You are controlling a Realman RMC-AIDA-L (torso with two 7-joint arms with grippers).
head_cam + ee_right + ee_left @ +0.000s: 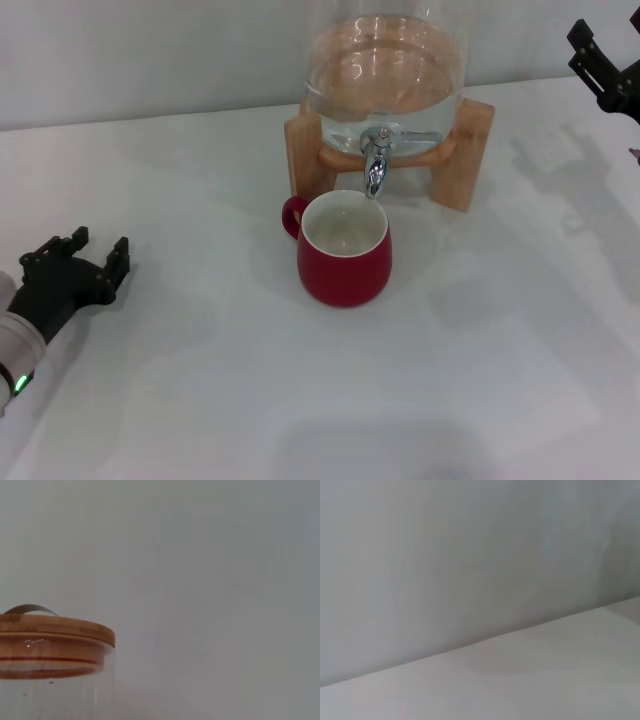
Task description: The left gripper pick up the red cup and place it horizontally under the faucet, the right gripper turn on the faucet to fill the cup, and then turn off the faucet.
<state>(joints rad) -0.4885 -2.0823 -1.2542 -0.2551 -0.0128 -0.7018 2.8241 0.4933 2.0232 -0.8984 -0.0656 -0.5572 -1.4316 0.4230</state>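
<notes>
The red cup [343, 255] stands upright on the white table, its white inside showing and its handle to the left. Its mouth is right under the spout of the chrome faucet [376, 162], which sits on a clear glass dispenser [385, 60] in a wooden stand [470, 150]. No stream of water shows. My left gripper [100, 247] is low at the left, open and empty, well apart from the cup. My right gripper [582, 48] is at the far right, raised, open and empty, away from the faucet. The left wrist view shows only table and wall.
The dispenser holds water. Its wooden lid [50, 630] with a metal handle shows in the right wrist view. A pale wall runs behind the table [200, 400].
</notes>
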